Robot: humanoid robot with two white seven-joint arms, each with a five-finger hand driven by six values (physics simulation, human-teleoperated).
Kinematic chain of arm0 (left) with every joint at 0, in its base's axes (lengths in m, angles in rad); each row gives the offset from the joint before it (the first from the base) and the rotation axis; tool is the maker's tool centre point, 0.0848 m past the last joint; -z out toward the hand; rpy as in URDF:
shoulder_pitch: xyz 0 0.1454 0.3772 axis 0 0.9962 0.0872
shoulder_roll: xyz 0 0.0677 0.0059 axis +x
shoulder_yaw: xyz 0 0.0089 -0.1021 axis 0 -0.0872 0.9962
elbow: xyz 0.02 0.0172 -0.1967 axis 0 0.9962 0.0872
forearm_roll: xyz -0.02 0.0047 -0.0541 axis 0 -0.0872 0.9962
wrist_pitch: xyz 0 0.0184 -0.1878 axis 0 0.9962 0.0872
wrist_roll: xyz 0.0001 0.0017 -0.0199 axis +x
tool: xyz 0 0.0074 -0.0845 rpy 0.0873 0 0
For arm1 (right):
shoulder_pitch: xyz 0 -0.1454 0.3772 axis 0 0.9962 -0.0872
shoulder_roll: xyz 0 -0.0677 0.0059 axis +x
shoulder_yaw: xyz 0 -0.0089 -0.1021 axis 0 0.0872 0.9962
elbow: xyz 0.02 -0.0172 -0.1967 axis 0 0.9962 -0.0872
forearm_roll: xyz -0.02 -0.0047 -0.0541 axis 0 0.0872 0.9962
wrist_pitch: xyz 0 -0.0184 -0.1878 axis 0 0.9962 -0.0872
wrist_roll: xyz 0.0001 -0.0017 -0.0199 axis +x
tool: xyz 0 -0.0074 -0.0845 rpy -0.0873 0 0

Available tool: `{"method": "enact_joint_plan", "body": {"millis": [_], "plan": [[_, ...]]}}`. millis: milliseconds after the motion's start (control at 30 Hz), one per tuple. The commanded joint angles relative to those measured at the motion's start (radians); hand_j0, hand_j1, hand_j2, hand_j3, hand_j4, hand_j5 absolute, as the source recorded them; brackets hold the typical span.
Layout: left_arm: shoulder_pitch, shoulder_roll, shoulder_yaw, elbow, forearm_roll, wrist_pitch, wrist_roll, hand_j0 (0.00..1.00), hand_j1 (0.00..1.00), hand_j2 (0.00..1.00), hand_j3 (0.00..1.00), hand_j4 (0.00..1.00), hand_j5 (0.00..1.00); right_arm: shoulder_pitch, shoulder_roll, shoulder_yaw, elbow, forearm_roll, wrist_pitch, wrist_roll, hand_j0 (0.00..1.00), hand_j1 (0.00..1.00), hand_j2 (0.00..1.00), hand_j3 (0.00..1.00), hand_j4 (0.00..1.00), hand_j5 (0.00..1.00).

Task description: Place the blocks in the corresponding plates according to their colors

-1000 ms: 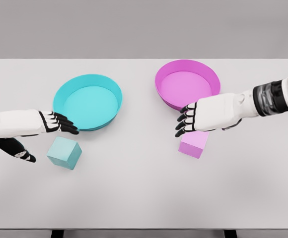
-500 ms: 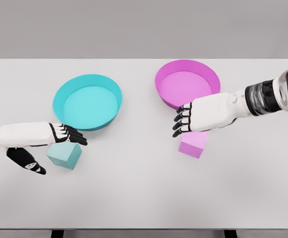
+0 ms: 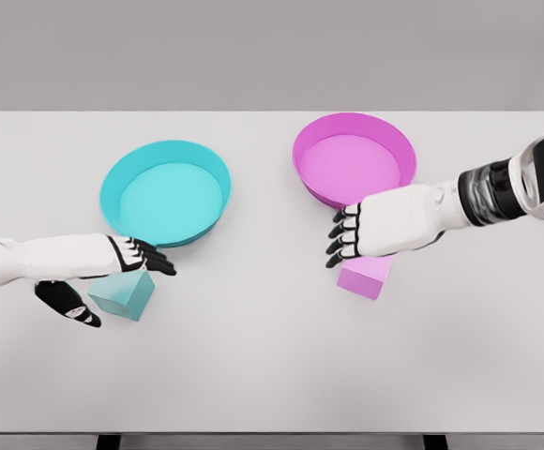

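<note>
Teal is shared by the block [image 3: 122, 292] and the plate [image 3: 165, 193] on the left half of the white worktop [image 3: 272, 375], so the pairing is fixed by colour. The teal block is seen just in front of the teal plate, resting on the worktop. It is straddled by the left hand [image 3: 103, 277]: the fingers [image 3: 150, 261] are stretched over its far edge and the thumb is held apart at its near left side, so the hand is spread and no squeeze is made yet. This bracketing is judged to be preparation for a pinch.

On the right, the pink block [image 3: 366, 276] lies on the worktop just in front of the pink plate [image 3: 355, 159]. It is partly covered by the right hand [image 3: 370, 232], which is held above it with fingers [image 3: 340, 239] loosely curled and nothing gripped. Neither block is judged to be lifted; both plates are seen without blocks.
</note>
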Motion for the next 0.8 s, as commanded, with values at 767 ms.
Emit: {"method": "enact_joint_plan", "body": {"millis": [767], "plan": [[0.002,-0.03,-0.009,0.046,-0.101,0.119,0.0,1.0,1.0,1.0,1.0,1.0,1.0,0.005,0.037,0.05,0.057,-0.004,0.002,0.0,1.0,1.0,1.0,1.0,1.0,1.0]]}}
